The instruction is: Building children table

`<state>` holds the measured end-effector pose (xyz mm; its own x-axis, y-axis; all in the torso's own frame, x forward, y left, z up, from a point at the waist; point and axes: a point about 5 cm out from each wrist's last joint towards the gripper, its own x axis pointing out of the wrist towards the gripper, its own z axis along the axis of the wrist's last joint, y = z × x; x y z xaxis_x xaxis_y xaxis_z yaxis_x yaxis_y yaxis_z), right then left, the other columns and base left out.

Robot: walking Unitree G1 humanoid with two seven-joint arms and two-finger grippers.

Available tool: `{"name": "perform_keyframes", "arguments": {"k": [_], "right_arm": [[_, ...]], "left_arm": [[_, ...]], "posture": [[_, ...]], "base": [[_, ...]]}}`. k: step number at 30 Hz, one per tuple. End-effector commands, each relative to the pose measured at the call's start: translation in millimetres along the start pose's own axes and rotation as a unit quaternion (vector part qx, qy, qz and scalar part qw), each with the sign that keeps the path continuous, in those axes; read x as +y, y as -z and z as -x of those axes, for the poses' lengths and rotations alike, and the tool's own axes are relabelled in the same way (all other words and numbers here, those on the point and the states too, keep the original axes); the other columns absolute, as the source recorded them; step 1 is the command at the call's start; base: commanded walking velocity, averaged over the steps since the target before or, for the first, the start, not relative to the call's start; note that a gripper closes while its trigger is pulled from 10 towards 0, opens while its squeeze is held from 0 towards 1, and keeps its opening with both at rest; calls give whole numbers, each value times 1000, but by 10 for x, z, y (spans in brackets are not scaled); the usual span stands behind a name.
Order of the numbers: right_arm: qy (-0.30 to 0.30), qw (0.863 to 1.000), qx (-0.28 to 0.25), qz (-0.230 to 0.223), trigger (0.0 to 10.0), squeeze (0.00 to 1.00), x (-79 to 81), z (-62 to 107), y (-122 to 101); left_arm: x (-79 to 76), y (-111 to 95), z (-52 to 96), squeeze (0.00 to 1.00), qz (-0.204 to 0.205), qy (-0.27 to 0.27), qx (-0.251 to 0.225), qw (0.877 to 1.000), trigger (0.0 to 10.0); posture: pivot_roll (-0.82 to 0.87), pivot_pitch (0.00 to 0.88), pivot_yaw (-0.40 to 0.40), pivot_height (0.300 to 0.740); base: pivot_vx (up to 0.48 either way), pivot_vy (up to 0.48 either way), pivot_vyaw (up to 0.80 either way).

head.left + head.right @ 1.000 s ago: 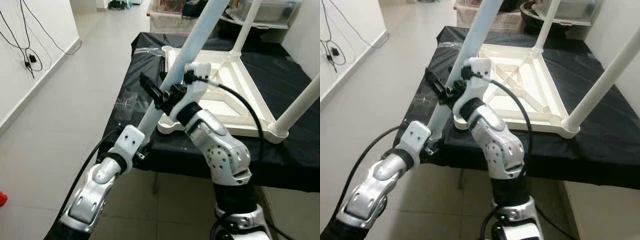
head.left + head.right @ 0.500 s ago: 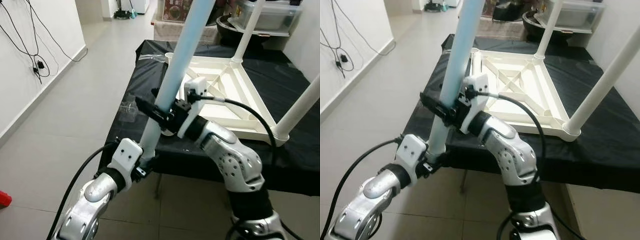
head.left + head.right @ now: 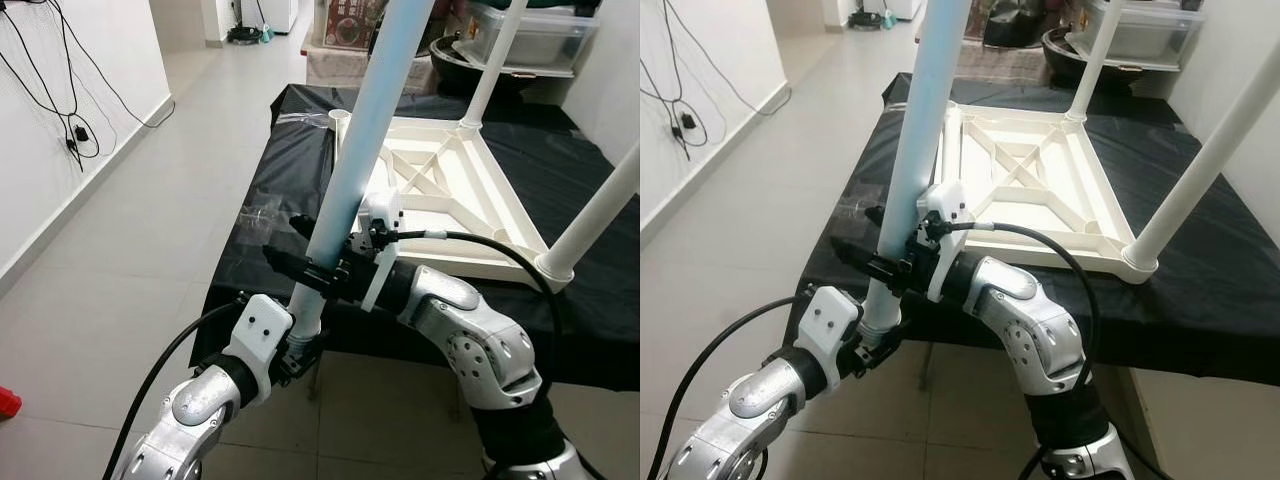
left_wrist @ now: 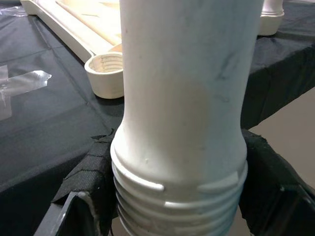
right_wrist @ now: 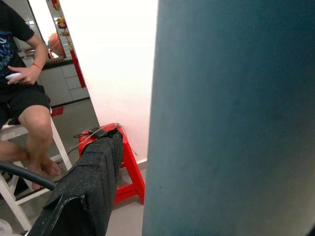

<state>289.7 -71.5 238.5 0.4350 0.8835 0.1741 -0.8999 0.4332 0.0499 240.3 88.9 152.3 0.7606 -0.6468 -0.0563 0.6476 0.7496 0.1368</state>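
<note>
While the upturned tabletop [image 3: 470, 190] lies on the black-draped desk [image 3: 270, 180], the left end effector clamps 1 loose leg [image 3: 365, 130], its long axis steeply tilted. From the head views, the left end effector [image 3: 300, 345] holds its threaded end, the right end effector [image 3: 305, 270] is open around the leg just above. Left wrist: the empty socket [image 4: 106, 73] lies beyond the thread. Right wrist: the leg blocks much; a seated person [image 5: 24, 78] is behind.

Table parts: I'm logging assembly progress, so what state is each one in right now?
Loose white plastic table leg: unattached, held tilted off the table edge.
White tabletop frame: upside down on the black cloth.
Empty threaded socket: unfilled.
Left tool: shut on the leg's threaded end.
Right tool: open around the leg's shaft.
</note>
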Motion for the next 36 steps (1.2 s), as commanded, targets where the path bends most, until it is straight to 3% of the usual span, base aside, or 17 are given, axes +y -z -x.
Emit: {"name": "perform_keyframes", "arguments": {"k": [1,17,18,20,21,22,23,36], "right_arm": [[-13,1000,-3,2,10000,0,40,-33,-7],[-49,999,14,-14,10000,0,105,-20,38],[-53,998,17,-16,9333,0,114,-20,46],[-53,998,17,-16,9333,0,114,-20,46],[-56,998,18,-17,2980,0,118,-21,51],[-56,998,18,-17,2980,0,118,-21,51],[-57,998,18,-19,0,0,117,-18,55],[-56,998,15,-22,0,0,129,3,65]], "left_arm": [[-107,-15,1,0,3,25,-2,1000,10000],[-177,-1,19,0,5,36,2,999,10000],[-175,0,19,0,5,36,2,999,10000],[-175,0,19,0,5,36,2,999,10000],[-170,-2,18,0,4,36,2,999,10000],[-170,-2,18,0,4,36,2,999,10000],[-164,-2,16,0,4,35,2,999,10000],[-176,34,22,0,3,37,12,999,10000]], "posture": [[49,106,-59,740],[48,114,-61,740],[48,116,-58,740],[48,116,-58,740],[47,116,-60,740],[47,116,-60,740],[46,119,-59,740],[46,90,-52,740]], "base": [[0,0,0],[0,0,0],[0,0,0],[0,0,0],[0,0,0],[0,0,0],[0,0,0],[0,0,0]]}}
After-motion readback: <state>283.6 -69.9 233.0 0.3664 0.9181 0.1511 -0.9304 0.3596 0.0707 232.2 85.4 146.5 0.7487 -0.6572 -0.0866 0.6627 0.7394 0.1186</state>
